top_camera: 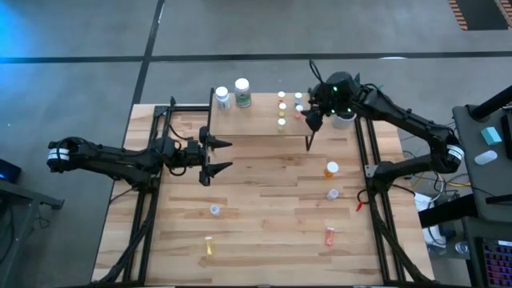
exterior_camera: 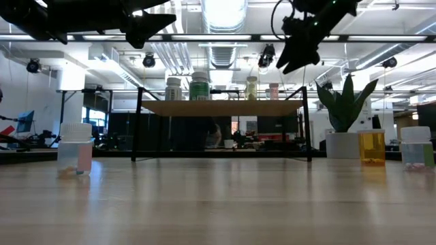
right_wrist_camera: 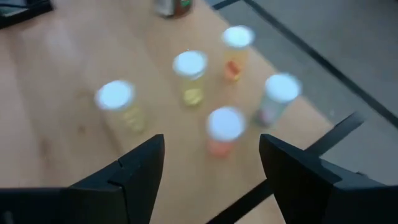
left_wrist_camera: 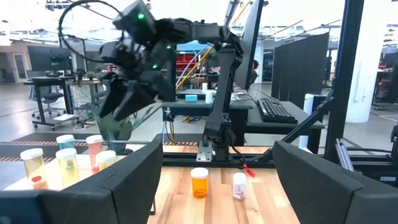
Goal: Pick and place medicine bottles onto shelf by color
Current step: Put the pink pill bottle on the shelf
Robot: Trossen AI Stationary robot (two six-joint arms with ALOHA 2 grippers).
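Right jaws parted, holding nothing, above shelf corner where small bottles cluster by colour | left jaws wide, empty, waiting over counter | loose bottles unsorted.

Bright, even overhead light. The low view shows ceiling lights glaring at 12 o'clock, the near desk blurred and both arms silhouetted. The right wrist view is motion-blurred, its bottles smeared. A blue glow tints the floor at 10 o'clock.
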